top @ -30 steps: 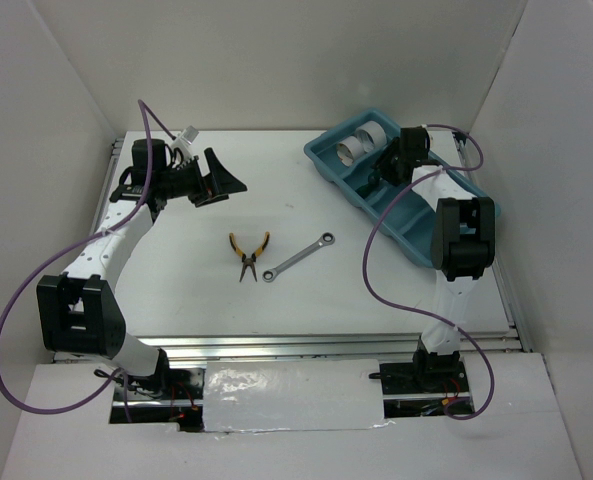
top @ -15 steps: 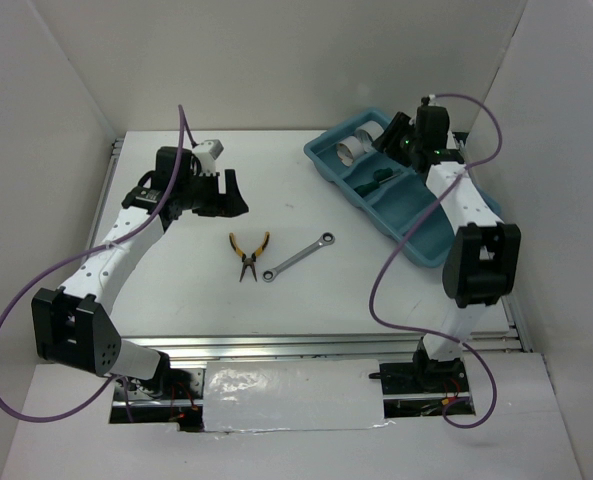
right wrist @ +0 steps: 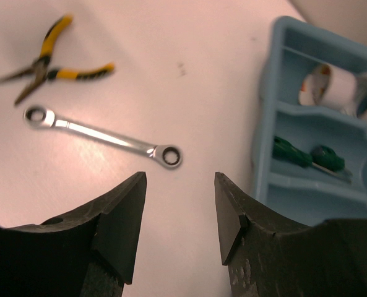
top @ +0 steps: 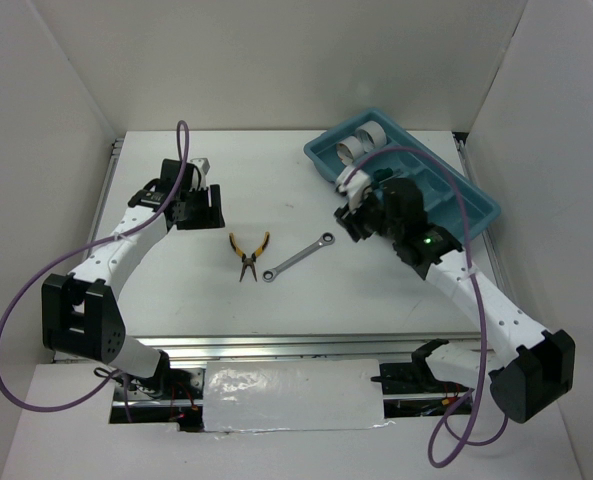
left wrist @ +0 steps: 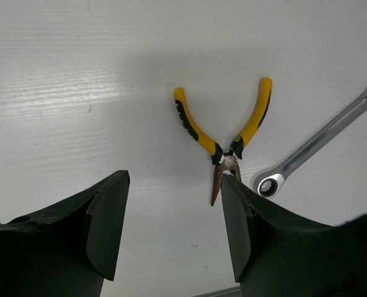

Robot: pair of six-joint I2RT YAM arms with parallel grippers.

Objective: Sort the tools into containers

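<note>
Centre frame on the table: yellow-handled pliers just left of silver wrench. Upper left of them, left pincer spread, empty; right pincer spread, empty, near teal tray at upper right, tape rolls and green screwdrivers in separate compartments.

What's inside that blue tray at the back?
Two tape rolls lie in the end compartment of the tray, and two green-handled screwdrivers in the next. From above, the right arm hides part of the tray.
</note>
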